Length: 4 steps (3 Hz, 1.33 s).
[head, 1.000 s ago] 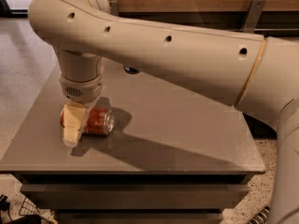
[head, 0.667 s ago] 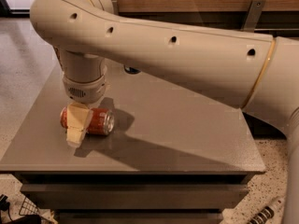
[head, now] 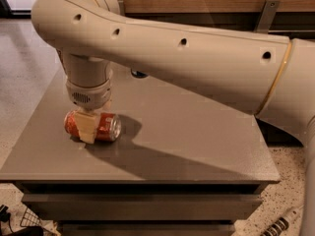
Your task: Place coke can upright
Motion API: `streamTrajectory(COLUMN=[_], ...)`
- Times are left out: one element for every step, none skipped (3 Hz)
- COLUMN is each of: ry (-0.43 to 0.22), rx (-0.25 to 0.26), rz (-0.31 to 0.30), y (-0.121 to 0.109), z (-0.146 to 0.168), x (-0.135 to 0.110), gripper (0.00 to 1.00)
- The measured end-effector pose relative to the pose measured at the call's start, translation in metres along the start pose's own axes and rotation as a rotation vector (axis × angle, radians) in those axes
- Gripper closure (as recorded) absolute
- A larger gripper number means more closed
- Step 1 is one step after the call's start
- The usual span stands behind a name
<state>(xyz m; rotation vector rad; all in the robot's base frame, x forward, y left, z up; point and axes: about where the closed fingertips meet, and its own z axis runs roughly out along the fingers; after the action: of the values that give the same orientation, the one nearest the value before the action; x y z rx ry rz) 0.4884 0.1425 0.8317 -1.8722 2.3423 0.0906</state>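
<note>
The coke can [head: 102, 126] is red-orange with white script and a silver end. It lies on its side near the left front of the grey table [head: 187, 146], its silver end pointing right. My gripper [head: 88, 127] hangs straight down from the wrist [head: 88, 90] and sits over the can's middle, with a cream part of it crossing the can's front. The can's left end [head: 71, 123] shows to the left of it. The can rests on the table top.
A small dark object [head: 139, 74] peeks out from under my arm at the back of the table. The table's front edge [head: 147, 181] is close below the can. A striped object [head: 280, 225] lies on the floor at the lower right.
My gripper has begun to close over the can. The can's left end now shows. The can has stayed in place.
</note>
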Motion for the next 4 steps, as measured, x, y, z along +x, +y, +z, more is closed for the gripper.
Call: streamTrajectory(ry=[-0.001, -0.002, -0.003, 0.000], rx=[0.002, 0.003, 0.005, 0.006], rz=[-0.001, -0.002, -0.003, -0.007], y=[0.0004, 0.0008, 0.0012, 0.0005], z=[-0.0003, -0.0005, -0.0008, -0.0022], x=[-0.0002, -0.0003, -0.0004, -0.0009], gripper=[0.61, 0.84, 1.00, 1.00])
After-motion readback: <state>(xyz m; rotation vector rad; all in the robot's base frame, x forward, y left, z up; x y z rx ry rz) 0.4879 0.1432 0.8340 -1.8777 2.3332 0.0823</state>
